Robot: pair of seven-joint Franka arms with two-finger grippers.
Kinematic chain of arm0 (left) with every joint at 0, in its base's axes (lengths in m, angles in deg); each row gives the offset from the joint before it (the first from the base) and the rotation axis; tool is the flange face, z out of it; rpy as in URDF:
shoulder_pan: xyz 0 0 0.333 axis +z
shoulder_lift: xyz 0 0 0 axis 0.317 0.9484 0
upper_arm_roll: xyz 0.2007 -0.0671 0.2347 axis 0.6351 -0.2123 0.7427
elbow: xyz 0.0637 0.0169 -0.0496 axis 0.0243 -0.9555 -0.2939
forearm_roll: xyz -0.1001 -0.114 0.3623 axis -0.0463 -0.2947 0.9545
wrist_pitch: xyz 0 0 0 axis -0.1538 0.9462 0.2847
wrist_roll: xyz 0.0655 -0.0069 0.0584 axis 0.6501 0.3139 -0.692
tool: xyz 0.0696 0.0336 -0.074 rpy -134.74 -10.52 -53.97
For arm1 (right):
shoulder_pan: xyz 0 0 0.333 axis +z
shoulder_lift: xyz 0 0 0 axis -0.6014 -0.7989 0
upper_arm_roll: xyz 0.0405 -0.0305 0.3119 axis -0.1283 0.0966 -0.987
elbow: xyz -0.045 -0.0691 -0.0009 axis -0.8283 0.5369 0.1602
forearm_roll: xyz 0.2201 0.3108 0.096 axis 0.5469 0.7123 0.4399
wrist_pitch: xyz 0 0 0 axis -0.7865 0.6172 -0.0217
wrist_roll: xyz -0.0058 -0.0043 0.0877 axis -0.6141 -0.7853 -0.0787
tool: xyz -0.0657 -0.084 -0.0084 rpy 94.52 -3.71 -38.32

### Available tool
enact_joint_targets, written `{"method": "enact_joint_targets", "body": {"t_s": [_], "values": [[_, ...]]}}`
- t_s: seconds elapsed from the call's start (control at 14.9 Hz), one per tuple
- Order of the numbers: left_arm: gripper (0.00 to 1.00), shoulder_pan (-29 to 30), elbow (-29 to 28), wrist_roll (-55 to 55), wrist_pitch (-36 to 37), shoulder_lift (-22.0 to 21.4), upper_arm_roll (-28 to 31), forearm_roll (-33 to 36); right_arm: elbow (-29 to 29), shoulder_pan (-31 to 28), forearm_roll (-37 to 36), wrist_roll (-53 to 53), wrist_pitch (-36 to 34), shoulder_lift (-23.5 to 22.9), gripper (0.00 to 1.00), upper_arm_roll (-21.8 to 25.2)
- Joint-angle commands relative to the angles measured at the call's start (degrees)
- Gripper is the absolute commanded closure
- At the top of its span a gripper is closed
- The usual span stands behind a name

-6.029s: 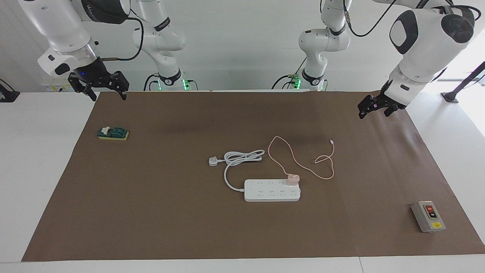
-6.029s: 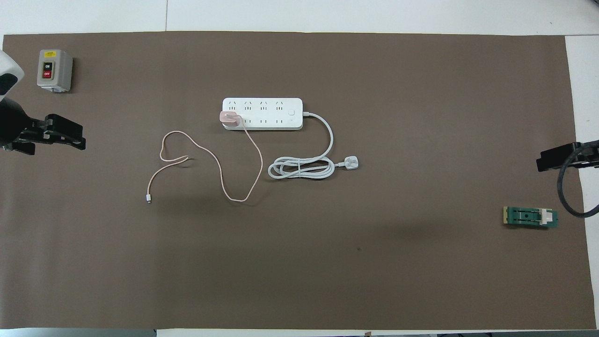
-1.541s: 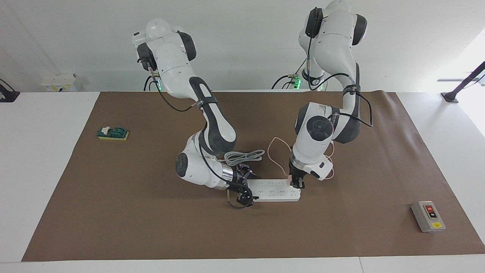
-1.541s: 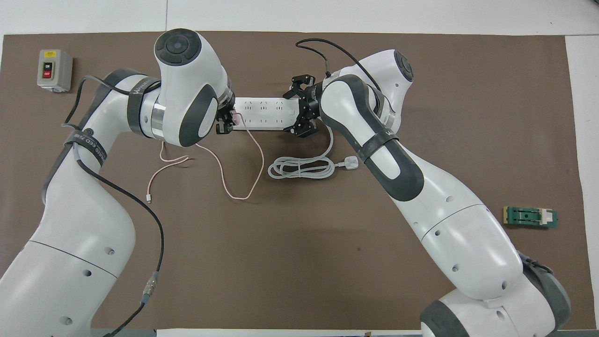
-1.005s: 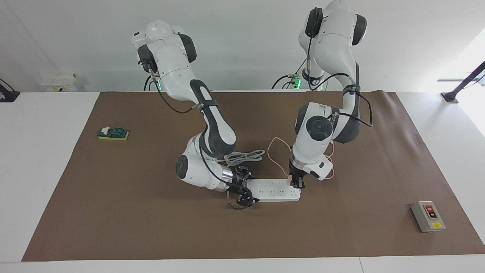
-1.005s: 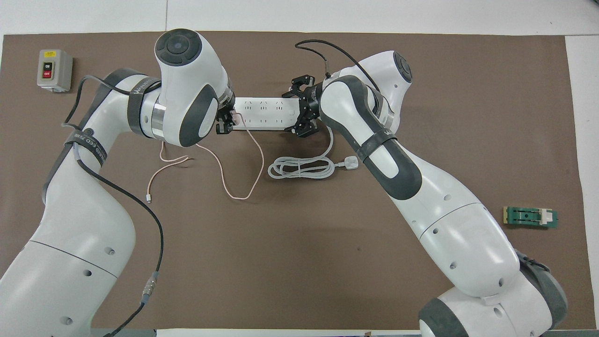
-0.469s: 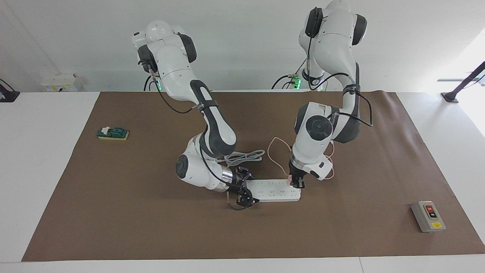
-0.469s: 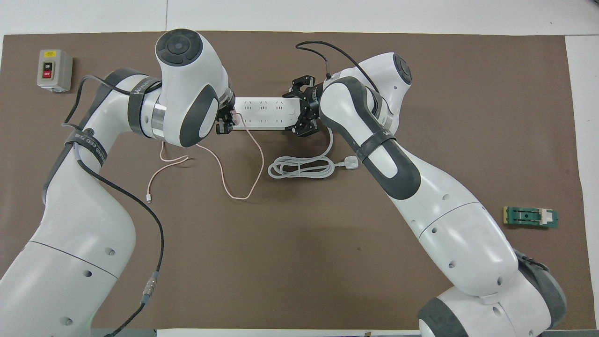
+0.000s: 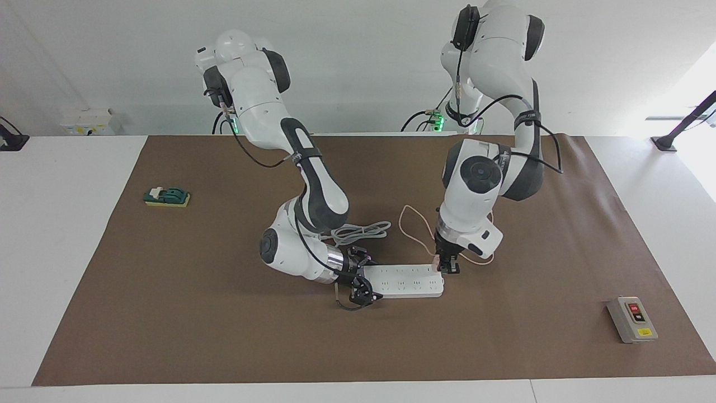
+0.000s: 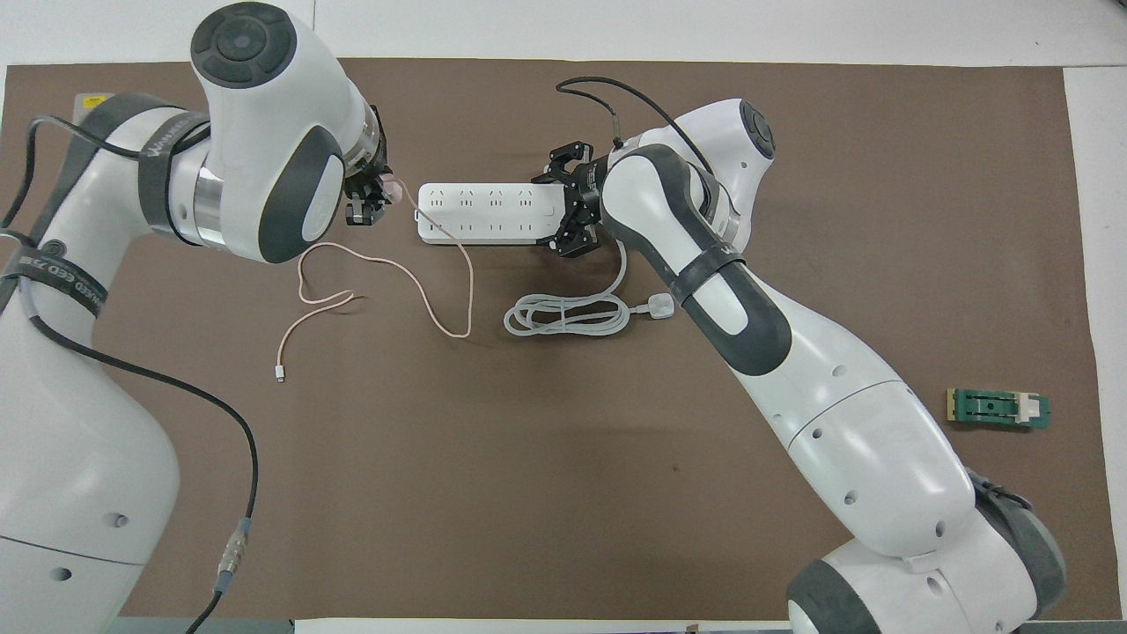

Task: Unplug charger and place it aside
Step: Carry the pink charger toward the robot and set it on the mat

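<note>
We're pinching the pink charger point(image 10: 394, 187) in our left tool point(image 9: 449, 267), lifted clear of the white power strip point(image 10: 480, 213) just past its end toward the left arm's side, cable point(image 10: 423, 295) trailing on the table point(image 10: 563, 493). Our right tool point(image 9: 361, 282) is spread wide around the strip's cord end, bracing it.

Bright, even indoor light, sharp focus.
Soft arm shadows fall on the brown mat point(image 9: 196, 313); white glare blows out a window point(image 9: 691, 89) at three o'clock.
</note>
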Motion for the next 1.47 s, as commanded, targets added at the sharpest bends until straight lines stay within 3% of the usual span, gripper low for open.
{"method": "enact_joint_targets", "body": {"t_s": [0.0,0.27,0.4,0.47,0.6,0.8,1.0,1.21,1.27,1.41], "values": [[1.00,0.95,-0.95,12.66,2.37,-1.62,-0.29,0.30,0.83,0.07,0.96,-1.61,3.06,-1.07,0.70,-0.08],[1.00,3.23,-5.33,38.31,8.17,-5.22,-0.55,0.13,0.83,0.60,1.14,-1.52,3.06,-1.07,0.57,-0.08],[1.00,4.81,-9.36,51.34,11.34,-7.85,-0.29,0.13,0.83,0.60,1.23,-1.52,2.88,-0.98,0.42,-0.08],[1.00,6.91,-12.08,56.61,11.00,-9.78,-0.46,0.13,0.83,0.60,1.14,-1.43,2.80,-0.98,0.35,-0.08],[1.00,9.03,-15.79,64.80,10.73,-11.91,-0.64,0.04,0.83,0.33,1.05,-1.26,2.36,-0.72,0.02,-0.08],[1.00,13.86,-21.41,77.89,8.89,-14.45,-0.73,-4.34,0.83,-0.19,0.88,-1.08,1.83,0.86,0.00,0.00],[1.00,15.80,-26.33,81.71,7.75,-16.39,-0.64,-4.97,-0.66,-0.28,0.79,-0.82,0.60,3.14,0.00,0.44],[1.00,16.24,-38.10,82.06,-3.31,-21.13,-0.29,-4.97,-4.88,-0.37,0.61,-0.82,-0.27,7.44,0.00,1.49],[0.82,16.51,-39.26,82.06,-3.77,-21.58,-0.11,-4.97,-5.23,-0.72,0.52,-0.82,-1.76,8.68,0.00,2.19],[0.22,19.92,-40.58,84.85,-2.98,-22.45,-0.11,-4.97,-5.76,-0.90,-0.26,-0.82,-5.53,11.40,0.00,4.65]]}}
